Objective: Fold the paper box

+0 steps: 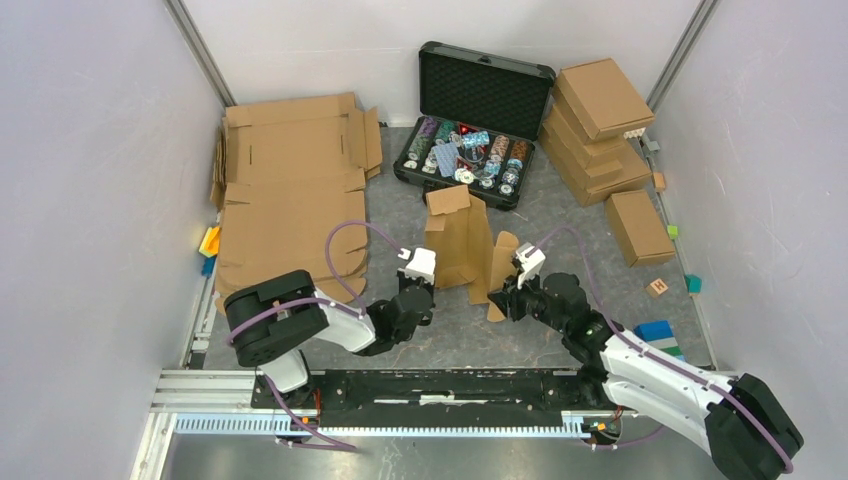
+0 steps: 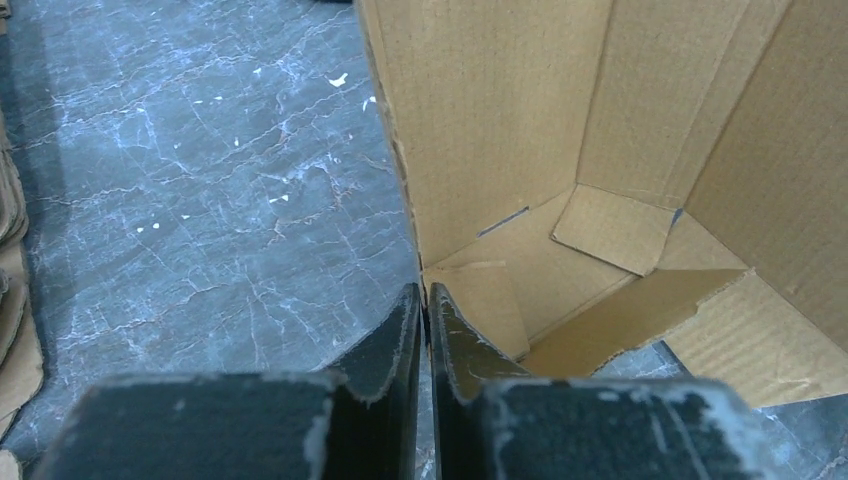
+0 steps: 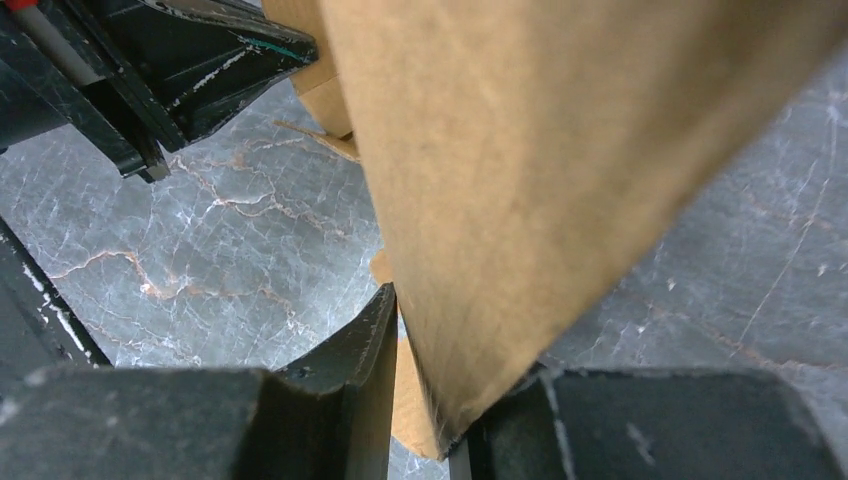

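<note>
The paper box [image 1: 460, 235] stands half folded between the two arms.
It is in the middle of the desk [image 1: 450, 340], with the black case [image 1: 480, 95] on its far side. Only the right wrist view shows the right end effector [image 3: 450, 350] part open around a box flap. Only the left wrist view shows the left end effector [image 2: 424, 295] pinched shut at the box's left wall edge, with bare desk on its left.
</note>
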